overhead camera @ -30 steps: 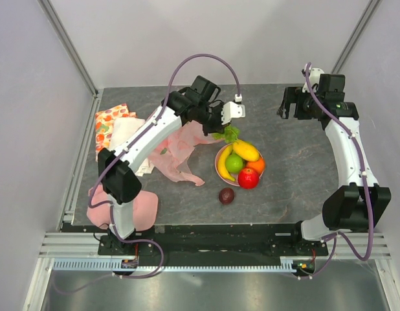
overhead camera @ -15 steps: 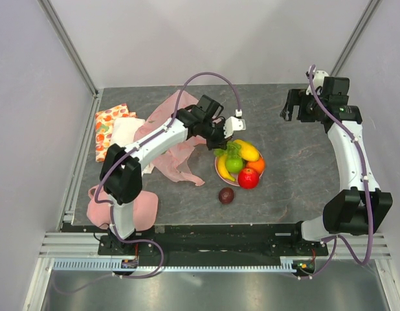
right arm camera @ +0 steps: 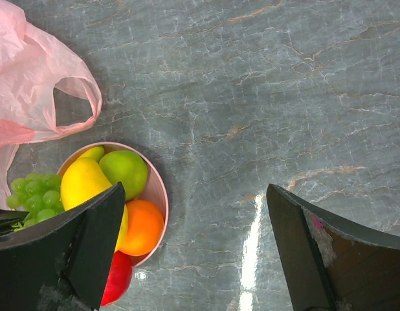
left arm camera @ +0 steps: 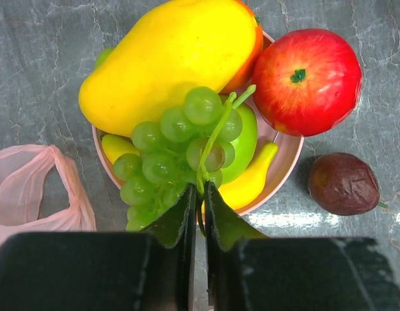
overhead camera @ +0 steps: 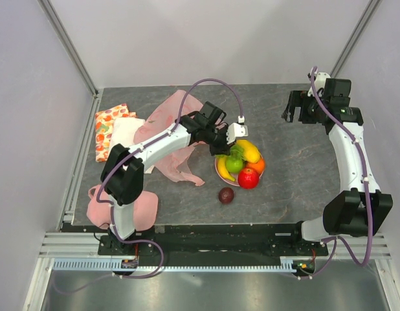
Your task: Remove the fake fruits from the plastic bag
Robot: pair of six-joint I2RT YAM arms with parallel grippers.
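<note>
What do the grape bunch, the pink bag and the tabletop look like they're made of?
Grape bunch: probably moulded plastic, glossy, slightly translucent, with a uniform green stem.
Pink bag: thin plastic film, translucent and crinkled, the table showing faintly through it.
Tabletop: grey, pale-veined, semi-gloss with glare streaks; stone or printed laminate, cannot tell.

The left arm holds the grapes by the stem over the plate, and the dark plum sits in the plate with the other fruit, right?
Not quite: the plum lies on the table beside the plate, not in it, as the left wrist view shows. The rest stands: the left jaws are shut on the stem of the grapes over the plate.
</note>
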